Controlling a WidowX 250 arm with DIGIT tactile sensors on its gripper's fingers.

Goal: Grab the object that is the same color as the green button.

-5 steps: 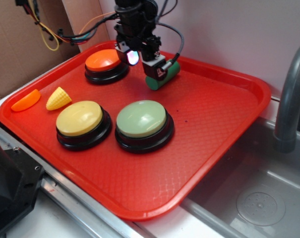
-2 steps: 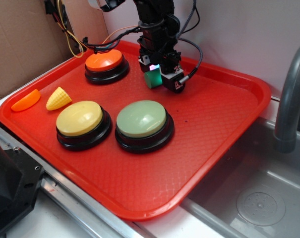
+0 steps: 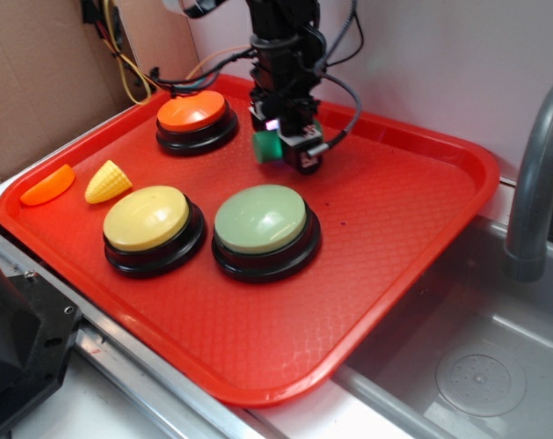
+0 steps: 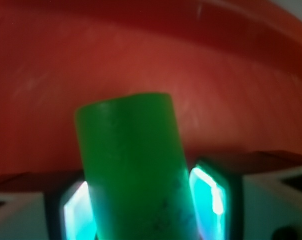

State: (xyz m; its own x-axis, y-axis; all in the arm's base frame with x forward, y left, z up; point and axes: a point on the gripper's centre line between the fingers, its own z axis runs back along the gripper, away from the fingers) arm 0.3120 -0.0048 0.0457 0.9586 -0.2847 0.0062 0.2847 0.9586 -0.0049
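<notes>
The dark green cylinder [image 3: 266, 146] sits between my gripper's [image 3: 278, 149] fingers at the back of the red tray [image 3: 386, 210], just right of the orange button. In the wrist view the cylinder [image 4: 136, 170] fills the gap of my gripper [image 4: 143, 210], with the glowing pads [image 4: 208, 197] pressed against both its sides. The gripper is shut on it. The pale green dome button [image 3: 260, 219] stands on its black base in the middle of the tray, in front of the gripper.
An orange dome button [image 3: 192, 112] is at the back left and a yellow one [image 3: 146, 217] is left of the green button. A toy corn [image 3: 107, 181] and an orange slice [image 3: 47, 186] lie far left. A sink [image 3: 477, 366] and faucet [image 3: 537, 174] are to the right.
The gripper came down over the cylinder and closed on it; the cylinder turned to lie slightly more sideways. Gripper and cylinder have shifted slightly left.
</notes>
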